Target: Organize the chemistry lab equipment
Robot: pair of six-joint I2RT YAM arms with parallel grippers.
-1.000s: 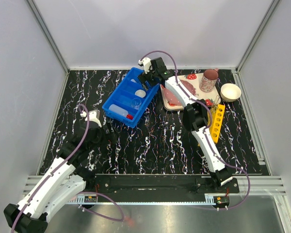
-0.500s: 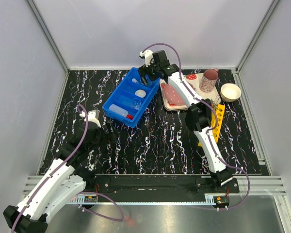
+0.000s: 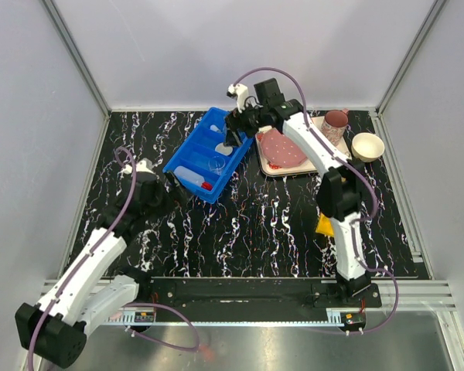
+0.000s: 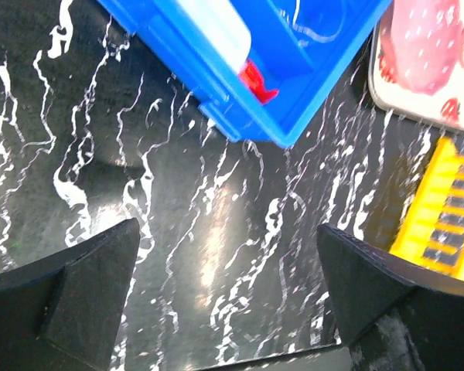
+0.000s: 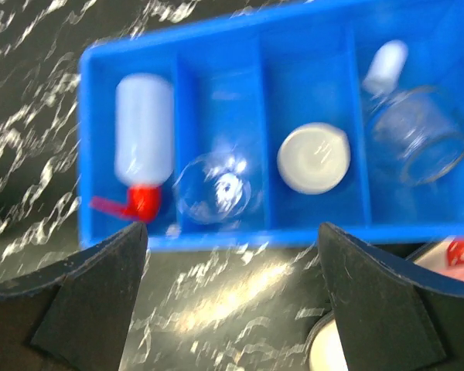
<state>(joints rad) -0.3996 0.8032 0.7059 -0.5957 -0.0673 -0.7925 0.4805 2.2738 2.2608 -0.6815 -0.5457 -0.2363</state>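
Robot test cell; grey panel walls [image 3: 240, 46] (aluminium-framed), marbled tabletop [image 3: 247, 232]

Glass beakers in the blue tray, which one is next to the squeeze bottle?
The smaller beaker, in the compartment right beside the bottle; the bigger beaker sits at the opposite end, past the white dish.

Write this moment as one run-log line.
right hand: open, above blue bin | left hand: open, over table | bin: squeeze bottle, two beakers, dish | yellow rack: outside bin

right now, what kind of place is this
Likely a walled robot test cell, not a real lab: plain white panels, a black marbled table, a blue divided bin holding a squeeze bottle.
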